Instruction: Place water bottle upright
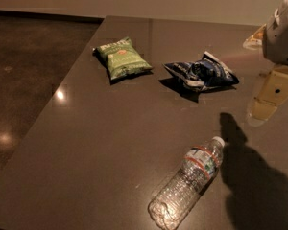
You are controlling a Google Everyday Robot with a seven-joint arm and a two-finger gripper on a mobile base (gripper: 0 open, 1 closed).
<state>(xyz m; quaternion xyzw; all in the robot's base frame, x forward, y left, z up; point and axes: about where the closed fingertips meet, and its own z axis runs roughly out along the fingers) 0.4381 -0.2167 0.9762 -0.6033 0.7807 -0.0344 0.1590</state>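
Observation:
The water bottle (189, 181) lies on its side on the dark table (110, 143), near the front right. It is clear and ribbed, with a white label edged in red and blue. Its white cap (219, 140) points to the back right. My gripper (252, 80) hangs over the table's right side, behind and to the right of the bottle and apart from it. Its two beige fingers (273, 95) stand apart, open and empty. Its white wrist (283, 32) enters from the top right corner.
A green snack bag (122, 57) lies at the back left of the table. A crumpled dark blue snack bag (201, 73) lies at the back middle. The table's left edge runs diagonally, with dark floor (24, 71) beyond it. The arm's shadow (254, 181) falls right of the bottle.

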